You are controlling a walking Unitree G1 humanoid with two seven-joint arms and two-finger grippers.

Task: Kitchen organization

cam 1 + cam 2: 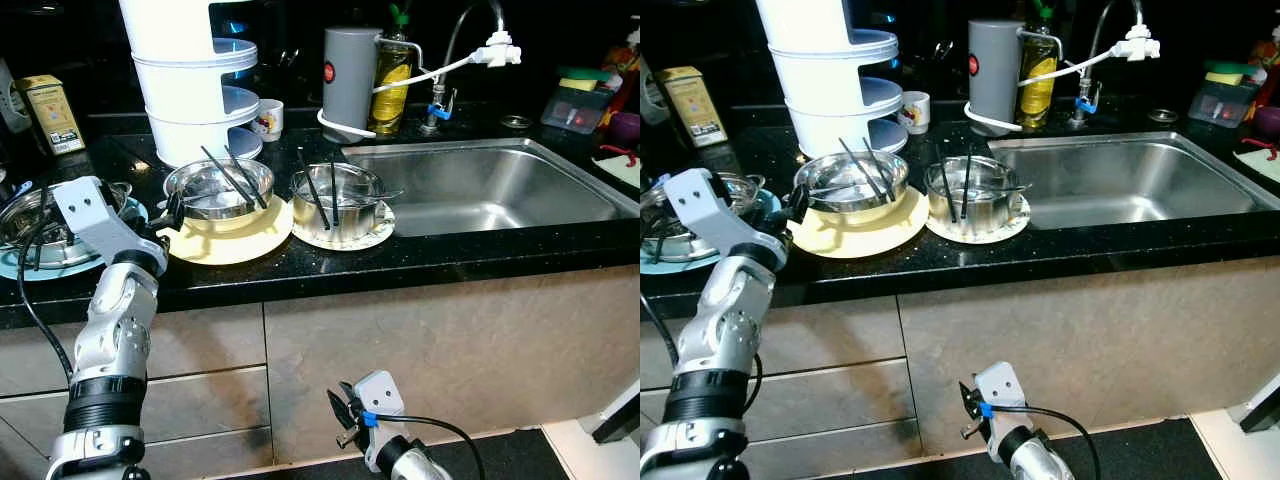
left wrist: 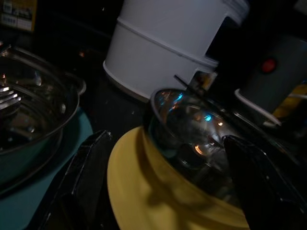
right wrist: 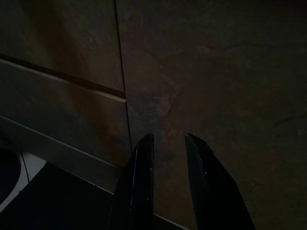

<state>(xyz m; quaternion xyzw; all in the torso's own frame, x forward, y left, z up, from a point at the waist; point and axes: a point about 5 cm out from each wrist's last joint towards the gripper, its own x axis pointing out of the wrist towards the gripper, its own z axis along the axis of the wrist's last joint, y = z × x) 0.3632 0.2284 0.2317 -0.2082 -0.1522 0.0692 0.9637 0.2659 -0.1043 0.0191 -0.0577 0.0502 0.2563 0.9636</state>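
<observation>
Left claw (image 2: pixel 163 182) raised, spread wide; right claw (image 3: pixel 168 184) low, parted.

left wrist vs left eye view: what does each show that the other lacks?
Left wrist alone: the open left gripper close up, fingers straddling the yellow plate. Left eye alone: the sink, the faucet, the second bowl on a white plate, and the right gripper hanging low. Shared: steel bowl with chopsticks, white stacked container, grey canister.
</observation>
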